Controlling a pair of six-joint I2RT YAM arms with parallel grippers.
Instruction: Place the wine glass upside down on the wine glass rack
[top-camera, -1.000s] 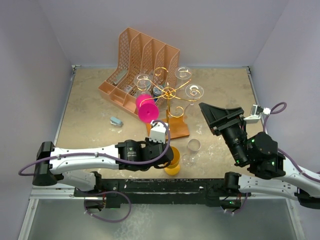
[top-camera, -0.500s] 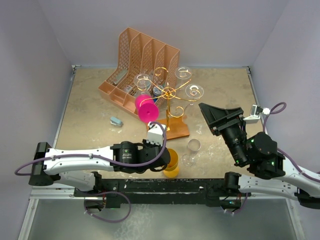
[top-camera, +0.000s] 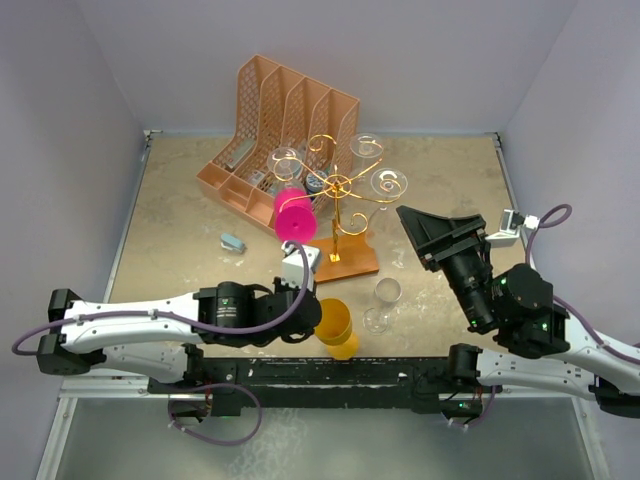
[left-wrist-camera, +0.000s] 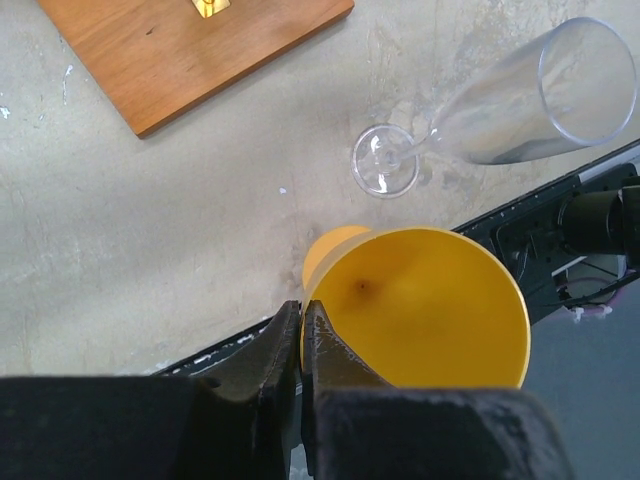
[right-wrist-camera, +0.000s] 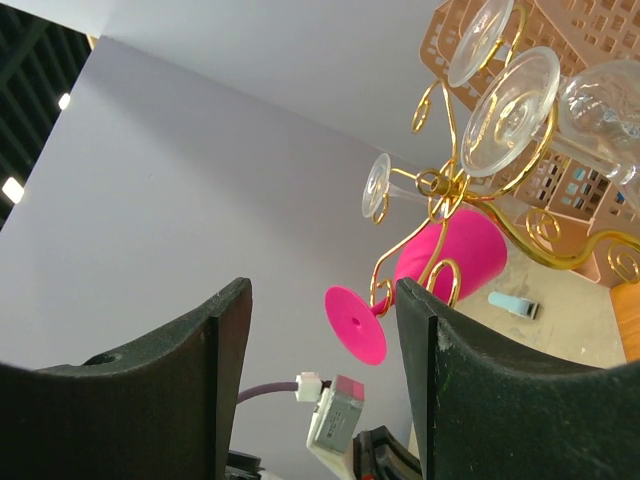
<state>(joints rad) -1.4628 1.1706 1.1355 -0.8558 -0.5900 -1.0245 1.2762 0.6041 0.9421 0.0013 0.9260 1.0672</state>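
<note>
Left gripper (left-wrist-camera: 302, 322) is pinched shut on the rim of the yellow wine glass (left-wrist-camera: 415, 305) and has pulled it back toward the near edge, away from the wine glass rack (top-camera: 338, 188) mid-table. It looks tipped, maybe just off the surface, hard to say. So it's grabbed, not flipped or hung yet. Right gripper (right-wrist-camera: 322, 290) hangs wide open, empty. No readable brands or writing anywhere

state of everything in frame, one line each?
left gripper: shut on yellow wine glass rim
right gripper: open, empty
yellow wine glass: held, not yet on wine glass rack
clear flute: standing upright
pink glass: hung by its foot, tilted
wine glass rack: upright, three clear glasses hung too
</note>
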